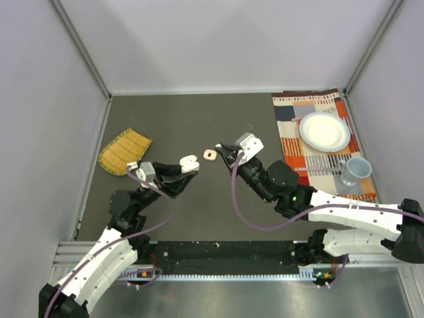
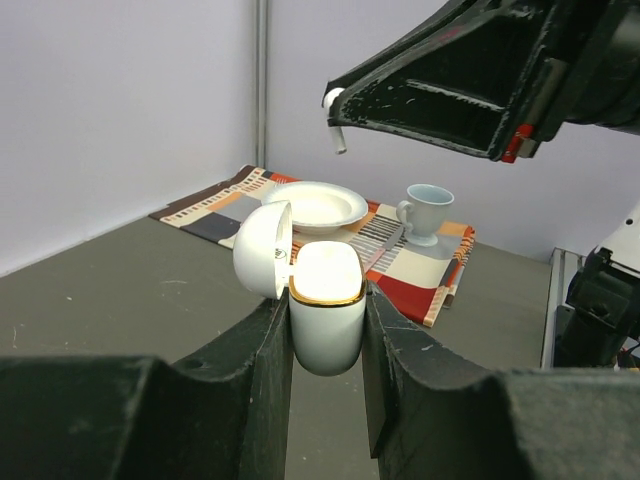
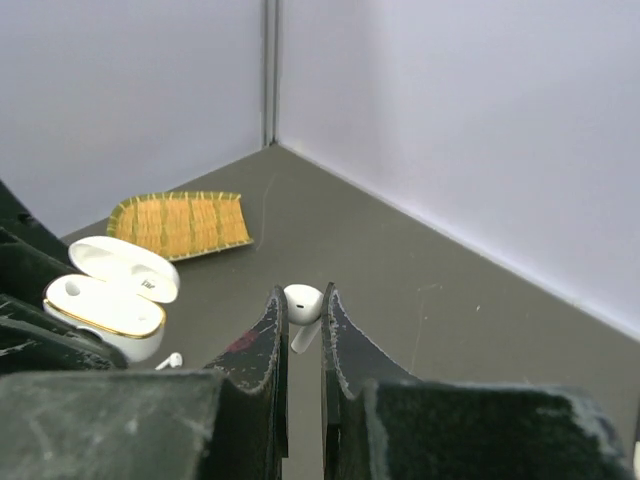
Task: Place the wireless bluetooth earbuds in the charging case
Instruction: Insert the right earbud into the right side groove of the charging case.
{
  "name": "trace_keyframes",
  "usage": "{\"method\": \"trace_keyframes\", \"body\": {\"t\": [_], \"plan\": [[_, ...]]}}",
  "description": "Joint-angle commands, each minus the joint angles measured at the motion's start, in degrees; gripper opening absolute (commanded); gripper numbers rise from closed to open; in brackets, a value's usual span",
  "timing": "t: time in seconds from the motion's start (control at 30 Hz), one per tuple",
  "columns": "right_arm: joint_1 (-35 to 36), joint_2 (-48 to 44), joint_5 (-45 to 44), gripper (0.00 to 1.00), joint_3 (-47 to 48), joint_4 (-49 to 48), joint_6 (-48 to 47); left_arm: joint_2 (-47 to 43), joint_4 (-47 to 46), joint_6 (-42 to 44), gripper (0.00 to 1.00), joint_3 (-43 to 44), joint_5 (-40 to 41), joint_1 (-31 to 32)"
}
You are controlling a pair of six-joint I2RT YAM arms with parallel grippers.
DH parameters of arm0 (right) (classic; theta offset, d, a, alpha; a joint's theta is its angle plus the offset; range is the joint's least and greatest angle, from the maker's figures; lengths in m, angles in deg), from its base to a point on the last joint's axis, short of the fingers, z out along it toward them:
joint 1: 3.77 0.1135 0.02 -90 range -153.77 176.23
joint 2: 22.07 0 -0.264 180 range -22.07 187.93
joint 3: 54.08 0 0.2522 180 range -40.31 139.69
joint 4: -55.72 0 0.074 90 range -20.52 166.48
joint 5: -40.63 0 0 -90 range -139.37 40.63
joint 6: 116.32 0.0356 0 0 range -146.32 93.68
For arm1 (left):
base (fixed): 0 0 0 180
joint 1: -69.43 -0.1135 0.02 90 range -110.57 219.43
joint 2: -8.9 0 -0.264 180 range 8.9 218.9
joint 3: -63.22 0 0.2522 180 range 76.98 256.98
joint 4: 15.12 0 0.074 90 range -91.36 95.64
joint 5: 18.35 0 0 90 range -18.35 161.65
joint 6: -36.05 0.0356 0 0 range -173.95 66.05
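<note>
The white charging case (image 2: 326, 318), gold-rimmed with its lid (image 2: 264, 250) flipped open, is clamped by its lower body in my left gripper (image 2: 326, 300) and held above the table. In the top view the case (image 1: 189, 161) sits just left of my right gripper (image 1: 222, 151). My right gripper (image 3: 303, 303) is shut on one white earbud (image 3: 303, 302), its stem pointing down. From the left wrist view that earbud (image 2: 336, 128) hangs above and slightly right of the case. A second white earbud (image 3: 170, 360) lies on the table beside the case (image 3: 100, 312).
A small peach-coloured item (image 1: 209, 154) lies on the table between the two grippers. A woven bamboo tray (image 1: 124, 150) sits at the left. At the right, a patterned placemat (image 1: 291, 126) carries a white plate (image 1: 324, 130), a fork and a cup (image 1: 356, 170).
</note>
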Motion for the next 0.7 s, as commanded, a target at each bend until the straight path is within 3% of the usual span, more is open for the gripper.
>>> {"method": "trace_keyframes", "body": {"t": [0.0,0.67], "plan": [[3.4,0.2,-2.5,0.0,2.9,-7.0,-9.5,0.2,-2.9,0.2,0.0,2.5,-0.8,-0.3],[8.7,4.3,4.7,0.0,5.8,-9.0,-3.4,-0.9,-5.0,4.7,0.0,0.5,-4.0,-0.3]]}}
